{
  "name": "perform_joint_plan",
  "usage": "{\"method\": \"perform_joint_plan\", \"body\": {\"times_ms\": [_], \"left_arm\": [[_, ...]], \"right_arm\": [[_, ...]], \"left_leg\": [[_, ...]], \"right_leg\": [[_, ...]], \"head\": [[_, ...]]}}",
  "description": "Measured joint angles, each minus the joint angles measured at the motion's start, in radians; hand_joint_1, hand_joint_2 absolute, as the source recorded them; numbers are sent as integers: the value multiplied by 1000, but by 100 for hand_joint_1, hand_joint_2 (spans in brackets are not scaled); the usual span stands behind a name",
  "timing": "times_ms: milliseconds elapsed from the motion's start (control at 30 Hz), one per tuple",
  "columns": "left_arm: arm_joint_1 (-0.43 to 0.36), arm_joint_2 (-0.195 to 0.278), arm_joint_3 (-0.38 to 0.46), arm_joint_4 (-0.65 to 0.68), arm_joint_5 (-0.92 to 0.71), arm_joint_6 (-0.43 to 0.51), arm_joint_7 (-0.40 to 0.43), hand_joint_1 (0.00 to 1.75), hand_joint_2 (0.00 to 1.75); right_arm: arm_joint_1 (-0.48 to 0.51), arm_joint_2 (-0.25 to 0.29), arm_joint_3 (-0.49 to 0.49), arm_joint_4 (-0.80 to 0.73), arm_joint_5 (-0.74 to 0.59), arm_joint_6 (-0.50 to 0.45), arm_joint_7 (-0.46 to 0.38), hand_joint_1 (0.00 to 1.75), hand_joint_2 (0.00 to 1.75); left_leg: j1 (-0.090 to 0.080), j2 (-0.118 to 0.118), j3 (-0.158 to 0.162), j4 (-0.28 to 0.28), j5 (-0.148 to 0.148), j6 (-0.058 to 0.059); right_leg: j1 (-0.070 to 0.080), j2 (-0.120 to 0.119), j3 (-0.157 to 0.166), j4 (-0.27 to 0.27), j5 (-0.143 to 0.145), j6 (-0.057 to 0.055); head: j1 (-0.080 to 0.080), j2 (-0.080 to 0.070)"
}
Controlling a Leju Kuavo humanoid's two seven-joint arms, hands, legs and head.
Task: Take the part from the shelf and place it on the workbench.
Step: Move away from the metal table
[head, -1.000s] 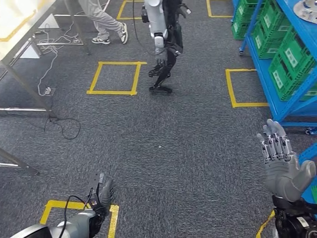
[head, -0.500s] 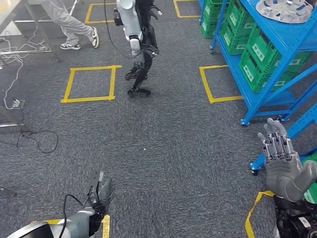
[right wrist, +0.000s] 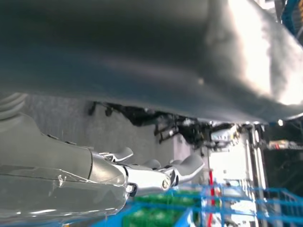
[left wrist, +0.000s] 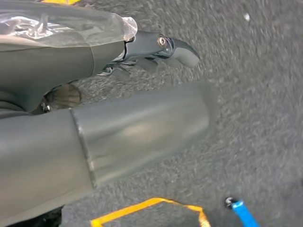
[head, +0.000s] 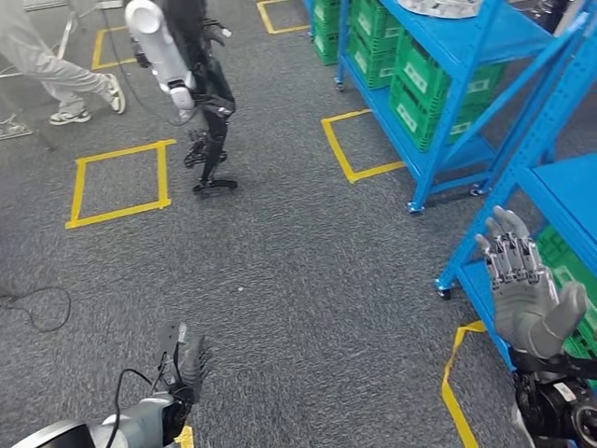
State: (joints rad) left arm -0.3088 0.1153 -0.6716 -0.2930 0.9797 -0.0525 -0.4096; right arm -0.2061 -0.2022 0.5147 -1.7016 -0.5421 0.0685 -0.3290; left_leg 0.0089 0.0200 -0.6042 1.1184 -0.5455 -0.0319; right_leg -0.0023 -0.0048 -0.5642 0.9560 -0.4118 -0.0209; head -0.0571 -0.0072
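1. Hands: right hand (head: 524,289) raised at the right of the head view, palm up, fingers spread, nothing in it. Left hand (head: 185,366) low at lower left over the carpet, fingers loosely extended, also free of any load.
2. Right wrist view: right hand's fingers (right wrist: 185,166) stretched out, nothing between them, green crates and blue framing behind.
3. Left wrist view: left hand's fingers (left wrist: 171,47) straight over grey carpet, a strip of yellow tape beneath.
4. Part (head: 440,7): flat silver disc lying on the top level of the blue shelf (head: 451,47) at upper right, cut by the frame edge, well apart from both hands.
5. Green crates (head: 423,93) sit on the shelf's lower levels.
6. Second blue shelf (head: 563,187) stands just beside the right hand.
7. Another robot (head: 187,75) stands on the floor at upper left, next to a yellow taped square (head: 119,182).
8. Person (head: 49,65) at the far upper left, legs and shoes visible.
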Motion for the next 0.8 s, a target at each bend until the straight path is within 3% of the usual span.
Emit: {"method": "perform_joint_plan", "body": {"times_ms": [67, 100, 167, 233, 300, 367, 433, 500, 567, 600, 633, 733, 800], "left_arm": [[9, 4, 0, 0, 1, 0, 0, 0, 0], [13, 5, 0, 0, 2, 0, 0, 0, 0], [15, 6, 1, 0, 2, 0, 0, 0, 0], [12, 9, 1, 0, 2, 0, 0, 0, 0], [11, 13, 1, 0, 2, 0, 0, 0, 0], [9, 13, 2, 0, 3, -1, -1, 0, 0], [7, 11, 2, 0, 4, -1, -2, 0, 0], [8, 11, 2, 0, 4, -2, -3, 0, 0], [12, 12, 2, 0, 4, -2, -4, 0, 0], [13, 12, 2, 0, 4, -2, -4, 0, 0], [14, 12, 2, 0, 4, -2, -5, 0, 0], [15, 13, 2, 0, 5, -4, -6, 0, 0], [15, 16, 2, 0, 7, -4, -8, 0, 0]], "right_arm": [[-2, 4, 1, 15, 0, 2, -1, 0, 0], [-2, 6, 1, 22, 0, 4, -1, 0, 0], [-3, 8, 2, 32, 0, 6, -1, 0, 0], [-4, 11, 2, 39, 0, 7, -2, 0, 0], [-6, 14, 3, 45, 0, 8, -3, 0, 0], [-5, 15, 3, 51, 0, 8, -3, 0, 0], [-6, 15, 4, 56, 0, 10, -5, 0, 0], [-8, 16, 5, 60, 1, 11, -7, 0, 0], [-7, 16, 6, 66, 1, 11, -7, 0, 0], [-6, 16, 7, 68, 1, 11, -7, 0, 0], [-5, 16, 7, 71, 1, 12, -7, 0, 0], [-5, 16, 9, 75, 1, 14, -8, 0, 0], [-5, 16, 9, 76, 3, 16, -9, 0, 0]], "left_leg": [[0, -13, -69, 125, -38, 0], [0, -14, -83, 138, -29, 1], [0, -23, -51, 48, 39, 8], [2, -61, 10, -98, 104, 18], [2, -84, 40, -168, 122, 22], [2, -66, 46, -179, 123, 27], [6, -45, 55, -191, 127, 36], [5, -23, 62, -196, 127, 42], [3, -1, 63, -196, 124, 44], [3, 10, 65, -195, 122, 43], [3, 21, 67, -194, 120, 41], [2, 50, 78, -189, 106, 27], [-3, 67, 82, -185, 101, 17]], "right_leg": [[2, 25, -1, 0, 1, -4], [2, 39, -1, 0, 1, -5], [2, 65, 1, 1, 1, -5], [3, 90, 0, 3, 1, -2], [1, 112, -6, 5, 2, 7], [-2, 129, -12, 4, 3, 19], [0, 96, -29, 37, -19, 30], [-1, 38, -82, 153, -80, 40], [-8, 16, -143, 283, -129, 48], [-12, 12, -154, 304, -128, 52], [-15, 8, -144, 283, -108, 55], [-15, -40, -39, 78, -19, 57], [-8, -60, -5, 14, -8, 45]], "head": [[-3, 0], [-4, 0], [-5, 0], [-5, 0], [-4, 0], [-4, 0], [0, 0], [9, 0], [12, 0], [12, 0], [12, 0], [13, 0], [11, 0]]}}
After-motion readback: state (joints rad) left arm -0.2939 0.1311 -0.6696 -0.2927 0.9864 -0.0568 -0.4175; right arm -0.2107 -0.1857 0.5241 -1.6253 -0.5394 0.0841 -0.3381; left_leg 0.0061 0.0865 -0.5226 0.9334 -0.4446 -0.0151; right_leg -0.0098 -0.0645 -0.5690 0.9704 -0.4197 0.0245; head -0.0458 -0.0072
